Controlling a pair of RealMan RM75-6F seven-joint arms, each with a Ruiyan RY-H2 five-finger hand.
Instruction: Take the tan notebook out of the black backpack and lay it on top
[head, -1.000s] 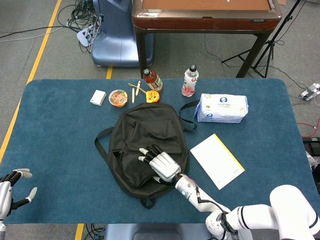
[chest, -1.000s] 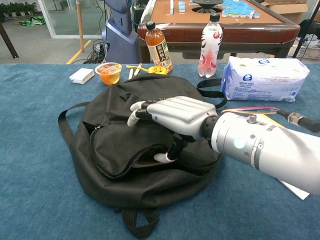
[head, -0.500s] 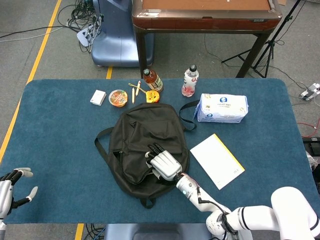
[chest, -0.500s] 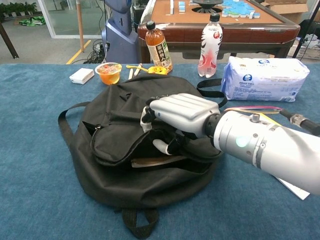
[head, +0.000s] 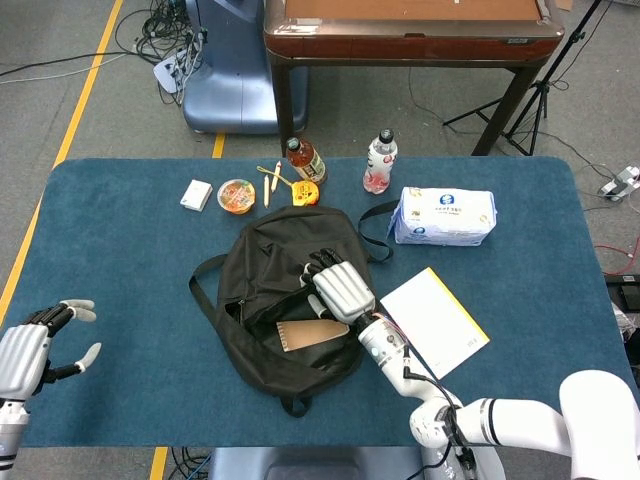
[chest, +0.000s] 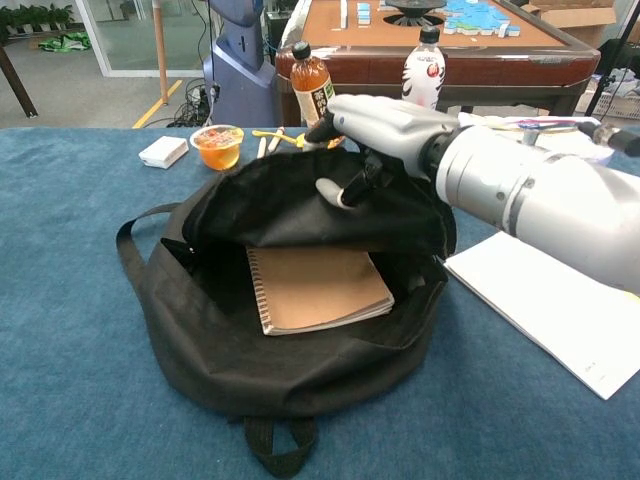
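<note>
Room's got a plain grey floor (head: 90, 80) with a yellow tape line (head: 62, 150) running diagonally down the left side, and a tangle of cables (head: 160, 35) sits by a blue-grey machine base (head: 228, 75). Behind the blue-carpeted table (head: 120, 270) there's a dark brown wooden table (head: 410, 30) with a felt-looking top, probably a mahjong table going by the tiles in the chest view. A black tripod stand (head: 540, 95) is off to the right, plus what looks like glass doors (chest: 130, 30) with potted plants (chest: 35, 15) far back left.
</note>
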